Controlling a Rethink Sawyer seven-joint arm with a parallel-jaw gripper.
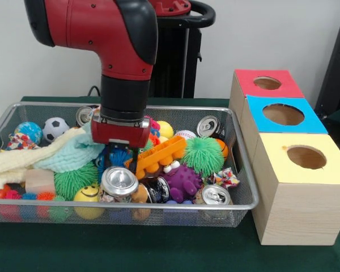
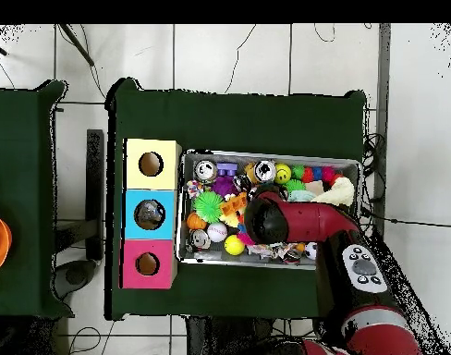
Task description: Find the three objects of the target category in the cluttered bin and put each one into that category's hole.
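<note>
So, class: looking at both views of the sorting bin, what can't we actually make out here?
- Pincer tips: front view, buried among toys; overhead, arm covers them.
- Toys under the cloth: hidden, front view.
- Blue box's hole: something dark inside it, unclear, overhead.
- Which category is the target: no labels readable.

Tool (image 1: 124, 154) hung low inside wire bin (image 1: 245, 187) over orange tray (image 1: 158, 156); three coloured-top boxes (image 1: 297, 192) stood beside bin.
</note>
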